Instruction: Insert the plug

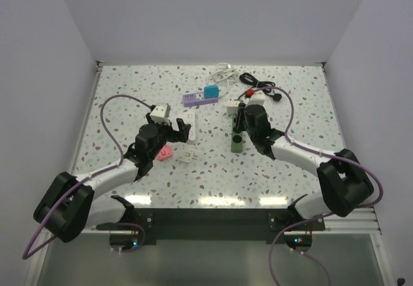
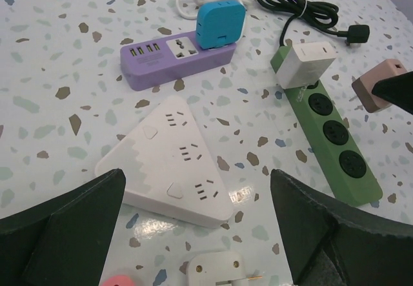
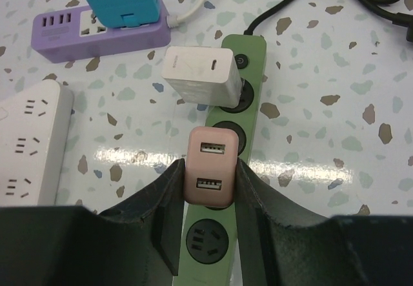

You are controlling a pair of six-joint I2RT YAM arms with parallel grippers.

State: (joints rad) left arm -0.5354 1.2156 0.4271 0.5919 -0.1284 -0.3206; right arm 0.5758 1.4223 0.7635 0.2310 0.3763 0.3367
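My right gripper (image 3: 210, 170) is shut on a pink two-port USB plug (image 3: 210, 166) and holds it over the middle sockets of the green power strip (image 3: 244, 57). A white charger (image 3: 200, 73) sits in the strip's socket just beyond. In the top view the right gripper (image 1: 240, 115) is over the far end of the strip (image 1: 237, 145). The held pink plug also shows in the left wrist view (image 2: 374, 89). My left gripper (image 2: 197, 228) is open and empty, above the table just short of a white triangular power strip (image 2: 174, 157).
A purple strip (image 2: 174, 57) carrying a blue adapter (image 2: 219, 24) lies behind, with a white cable and a black cable (image 2: 303, 11). A small white plug (image 2: 216, 270) and a pink one (image 1: 166, 153) lie under the left gripper.
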